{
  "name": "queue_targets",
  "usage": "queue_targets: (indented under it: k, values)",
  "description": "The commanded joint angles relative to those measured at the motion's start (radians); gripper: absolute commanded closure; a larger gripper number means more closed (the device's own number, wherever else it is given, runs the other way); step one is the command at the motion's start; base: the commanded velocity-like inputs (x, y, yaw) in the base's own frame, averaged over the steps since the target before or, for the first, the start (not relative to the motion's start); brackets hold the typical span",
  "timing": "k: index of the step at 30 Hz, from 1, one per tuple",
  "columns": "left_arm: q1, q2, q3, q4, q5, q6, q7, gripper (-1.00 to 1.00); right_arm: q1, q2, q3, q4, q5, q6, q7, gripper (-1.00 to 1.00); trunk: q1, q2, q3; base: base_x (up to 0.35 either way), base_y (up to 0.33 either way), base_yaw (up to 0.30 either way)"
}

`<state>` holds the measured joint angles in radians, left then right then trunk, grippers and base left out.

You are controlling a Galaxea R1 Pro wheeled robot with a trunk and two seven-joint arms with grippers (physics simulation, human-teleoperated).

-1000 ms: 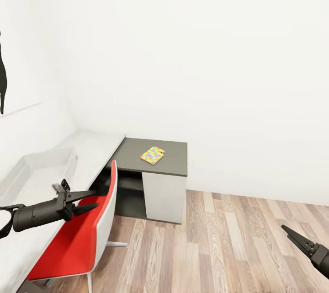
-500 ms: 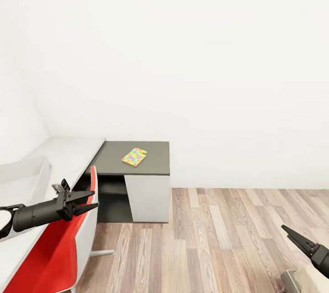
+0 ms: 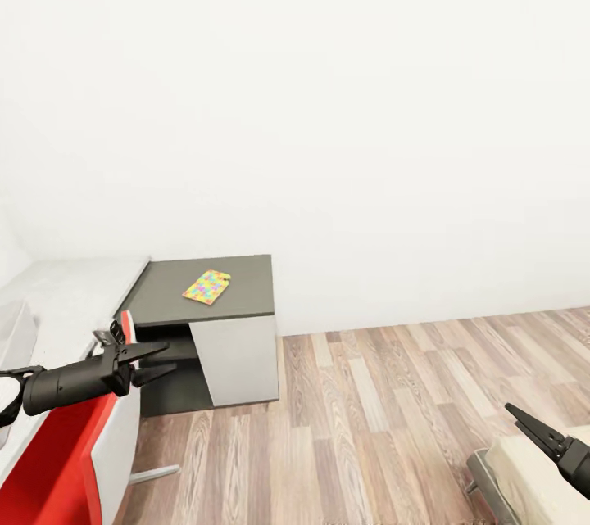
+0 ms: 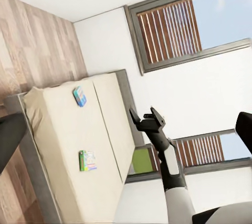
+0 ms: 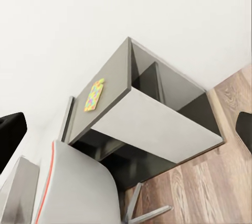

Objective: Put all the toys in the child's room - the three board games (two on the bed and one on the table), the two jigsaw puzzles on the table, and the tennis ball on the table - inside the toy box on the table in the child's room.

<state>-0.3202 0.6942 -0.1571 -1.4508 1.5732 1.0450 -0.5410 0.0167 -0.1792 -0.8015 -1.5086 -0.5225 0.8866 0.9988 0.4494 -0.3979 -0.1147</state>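
A jigsaw puzzle is lying on the dark table, left of centre, up-right of the left gripper, its fingers spread and empty; right gripper unclear.

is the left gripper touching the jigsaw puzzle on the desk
Apart. The head view shows the left gripper hanging near the red chair, with bare dark desktop between it and the jigsaw puzzle.

1 jigsaw puzzle on the table — 2 board games on the bed.
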Motion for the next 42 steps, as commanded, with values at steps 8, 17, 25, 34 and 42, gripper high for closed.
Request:
queue_targets:
  k: [8,17,25,34,42]
  values:
    - [-0.002,0.001,-0.003,0.001,-0.004,0.001,-0.007,-1.00,0.000,0.000,-0.001,-0.001,-0.002,0.005,0.000,-1.00,0.001,-0.002,-0.002,0.000,0.000,-0.281]
    - [-0.002,-0.001,-0.004,0.001,-0.004,0.001,-0.007,-1.00,0.000,0.000,0.000,-0.001,-0.001,0.005,-0.002,-1.00,0.001,-0.002,-0.002,0.000,0.000,-0.281]
    - [-0.002,-0.001,-0.006,0.001,-0.005,0.001,-0.007,-1.00,0.000,0.000,0.000,-0.001,-0.001,0.005,-0.002,-1.00,0.001,-0.002,-0.002,0.000,0.000,-0.281]
    - [-0.002,-0.002,-0.010,0.002,-0.007,0.000,-0.006,-1.00,0.000,0.000,0.001,-0.001,-0.001,0.003,-0.005,-1.00,0.001,-0.002,-0.002,0.000,0.000,-0.281]
    - [-0.002,-0.004,-0.010,0.002,-0.007,0.000,-0.005,-1.00,0.000,0.000,0.002,-0.001,0.001,0.003,-0.006,-1.00,0.001,-0.002,-0.002,0.000,0.000,-0.281]
